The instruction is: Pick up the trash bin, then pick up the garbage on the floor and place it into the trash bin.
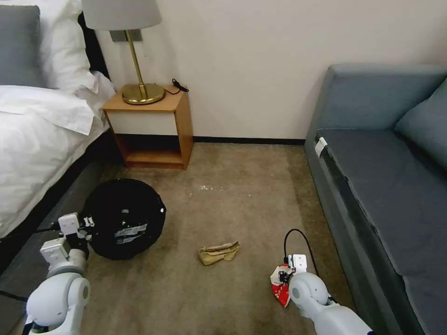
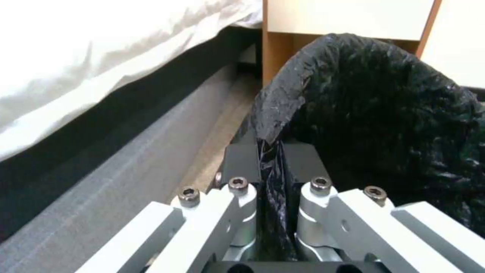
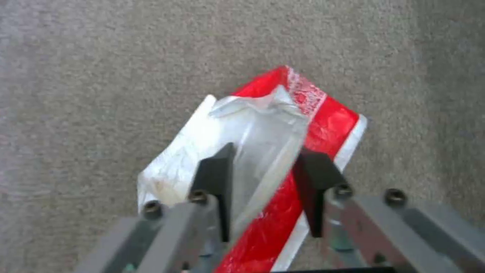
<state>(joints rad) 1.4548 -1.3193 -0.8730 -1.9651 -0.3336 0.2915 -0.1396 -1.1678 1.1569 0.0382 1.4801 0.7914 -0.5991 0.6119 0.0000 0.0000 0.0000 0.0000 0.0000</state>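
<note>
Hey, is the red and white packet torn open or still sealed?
Torn open. The red-white packet gapes at one end, its silvery inner lining showing, and the right hand has its fingers astride that raised flap on the carpet.

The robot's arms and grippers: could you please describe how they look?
Both arms have glossy white rounded shells. The left gripper has silver linkages with dark hex bolts and black finger pads; a small white block sits on its wrist. The right gripper looks the same, with a black cable looping from its wrist.

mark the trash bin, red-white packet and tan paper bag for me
trash bin (image 1: 122, 218), head view, black liner inside.
red-white packet (image 3: 328, 121), right wrist view, red stripe near the top.
tan paper bag (image 1: 219, 252), head view, crumpled middle.
</note>
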